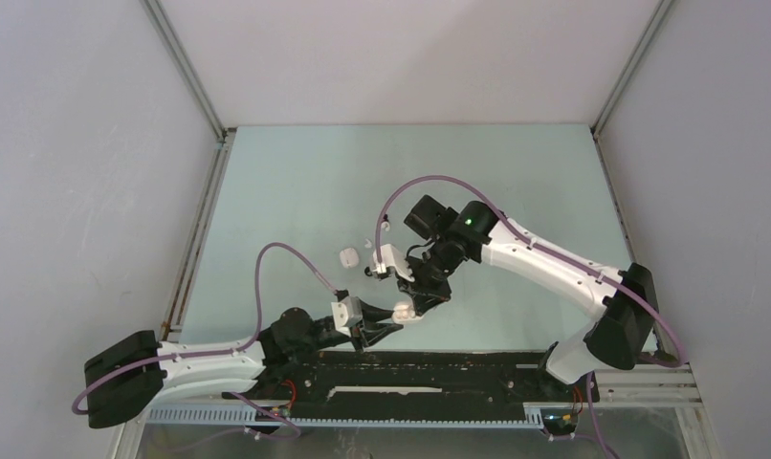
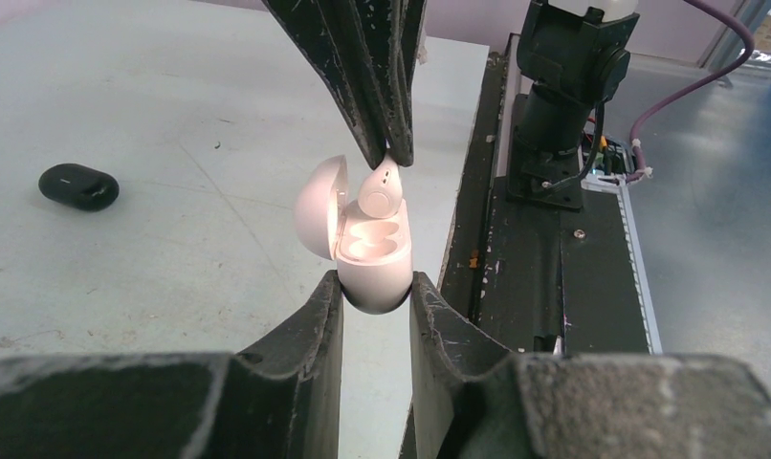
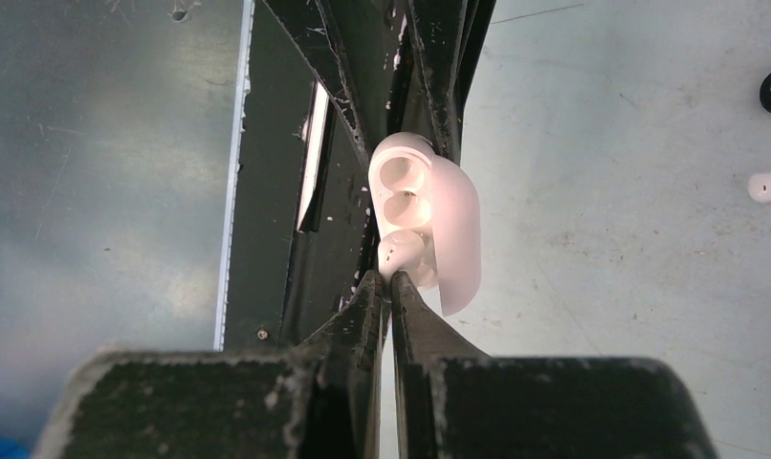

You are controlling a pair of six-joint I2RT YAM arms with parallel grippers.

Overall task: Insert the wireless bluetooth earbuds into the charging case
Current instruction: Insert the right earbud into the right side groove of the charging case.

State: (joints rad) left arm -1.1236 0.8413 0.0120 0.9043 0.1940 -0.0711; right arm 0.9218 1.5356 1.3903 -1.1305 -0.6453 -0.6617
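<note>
**Top external view.** The two arms meet over the near part of the pale green surface (image 1: pixel 296 191). The left end effector (image 1: pixel 389 330) and the right end effector (image 1: pixel 412 296) converge on a white pebble-shaped plastic charging case (image 1: pixel 402 311). A small round white object (image 1: pixel 346 256) lies on the surface beyond them. You cannot tell what it is at this size.

**Left wrist view.** The left end effector is clamped on the base of the case, which stands upright with its lid hinged open to the left. The right end effector comes down from above, closed on a small white rounded plastic earbud (image 2: pixel 382 188). It holds the earbud just above the open base, beside the inner face of the lid. A black oval plastic case (image 2: pixel 78 185) rests on the surface, well apart.

**Right wrist view.** The right fingers pinch the earbud beside the two wells of the case. A second loose white earbud (image 3: pixel 766 185) lies on the surface at the right edge.
</note>
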